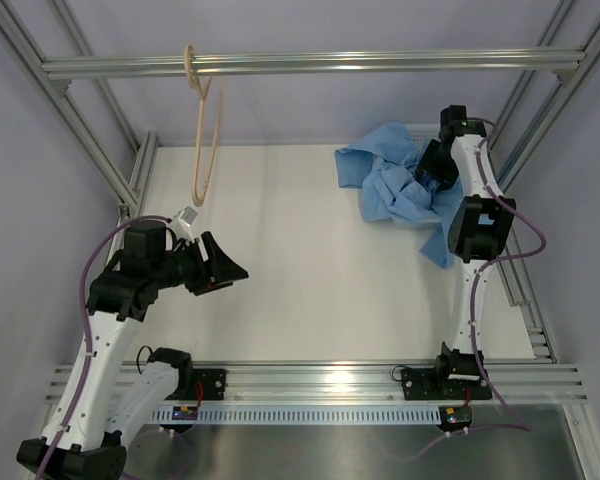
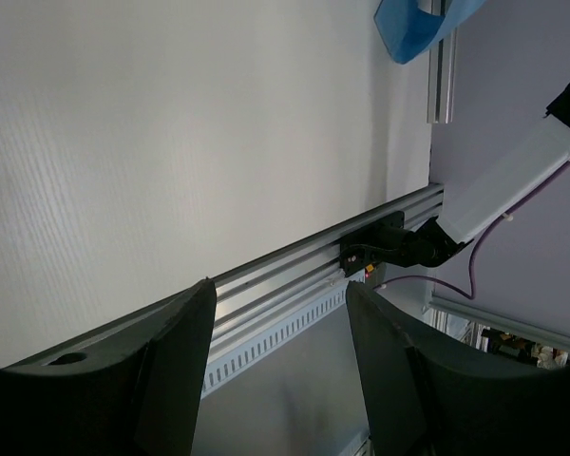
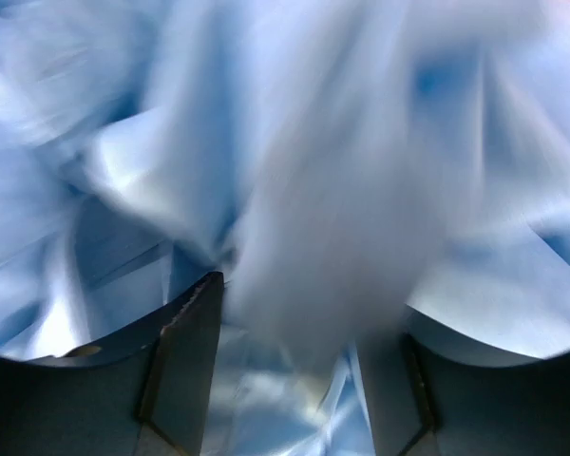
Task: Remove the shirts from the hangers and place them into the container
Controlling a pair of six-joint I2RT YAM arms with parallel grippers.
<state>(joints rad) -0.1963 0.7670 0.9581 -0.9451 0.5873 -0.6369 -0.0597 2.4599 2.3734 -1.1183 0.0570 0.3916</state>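
From the top view I see the shirt (image 1: pixel 395 190) crumpled in a heap at about 2 o'clock over the white container. My right gripper (image 1: pixel 432 170) is sunk into the heap's right side. Most of the cloth spreads from the gripper toward 9 o'clock, and a fold trails toward 6 o'clock alongside the arm.

On the right wrist camera the fingers (image 3: pixel 185 351) stand apart. Blurred blue fabric hangs loose between them, close to the lens, and I cannot see it pinched, so I read this gripper as released.

The hanger (image 1: pixel 202 150) dangles bare from the overhead rail (image 1: pixel 310 65) at about 11 o'clock, well apart from the shirt.

My left gripper (image 1: pixel 220 265) hovers at about 8 o'clock with its jaws spread and nothing in them.
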